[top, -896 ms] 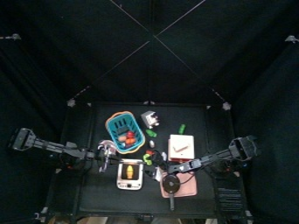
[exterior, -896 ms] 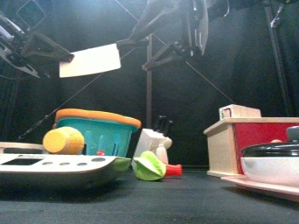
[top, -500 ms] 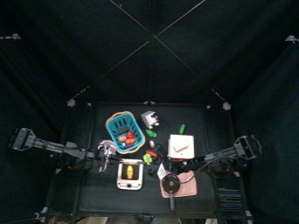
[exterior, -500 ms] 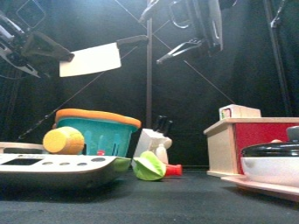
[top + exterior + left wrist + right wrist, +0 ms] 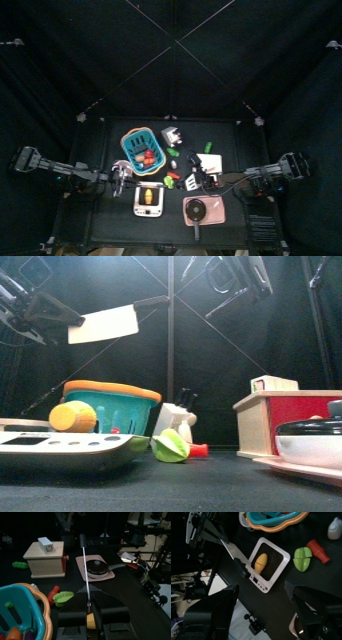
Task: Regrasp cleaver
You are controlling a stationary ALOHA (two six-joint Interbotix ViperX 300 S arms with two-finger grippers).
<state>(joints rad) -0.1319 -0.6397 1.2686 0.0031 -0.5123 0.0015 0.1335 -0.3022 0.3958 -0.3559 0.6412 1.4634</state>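
From above, the left gripper (image 5: 120,178) sits beside the scale (image 5: 148,199); the right gripper (image 5: 230,187) reaches in toward the table's middle. From the front, the cleaver (image 5: 104,324) hangs high above the teal basket (image 5: 107,404), pinched at its blade end. The left wrist view shows it edge-on as a thin line, probably clamped between the jaws. The right wrist view shows that gripper's jaws spread wide, empty.

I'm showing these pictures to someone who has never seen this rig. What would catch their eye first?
Most striking is the cleaver, its pale blade held high in the air by the left claw, above the left side of the table. Below it sit a teal basket and a white scale with a yellow piece on it. The right claw hangs open, holding nothing.
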